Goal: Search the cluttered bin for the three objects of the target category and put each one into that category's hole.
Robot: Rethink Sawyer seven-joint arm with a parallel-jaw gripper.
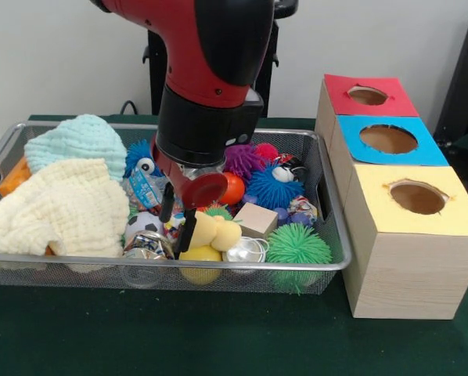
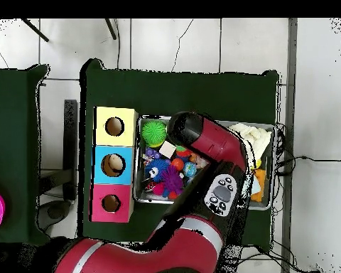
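My gripper [image 1: 178, 219] hangs low inside the wire bin [image 1: 332, 205], its two black fingers [image 1: 167, 205] pointing down with a gap between them and nothing held. Their tips sit just above the clutter, beside a yellow rubber duck [image 1: 212, 235] at the bin's front. Left of the fingers a small soccer ball [image 1: 142, 224] peeks out, with shiny foil-like pieces [image 1: 149, 246] in front of it.

The spiky balls stand out most: a green one [image 1: 297, 246] at the front right corner, a blue one [image 1: 273, 188] behind it, and a purple one [image 1: 243, 160] further back, all covered in soft rubbery bristles. An orange ball [image 1: 234, 188] lies just behind my wrist, and a plain wooden cube [image 1: 256, 219] rests between the duck and the blue ball.

A cream cloth [image 1: 62, 207] and a pale blue cloth [image 1: 77, 141] fill the bin's left half.

Beside the bin stands a wooden box [image 1: 406, 258] with three round holes, topped red [image 1: 367, 95], blue [image 1: 388, 139] and yellow [image 1: 418, 197]. From overhead my arm [image 2: 209, 153] covers the bin's middle.
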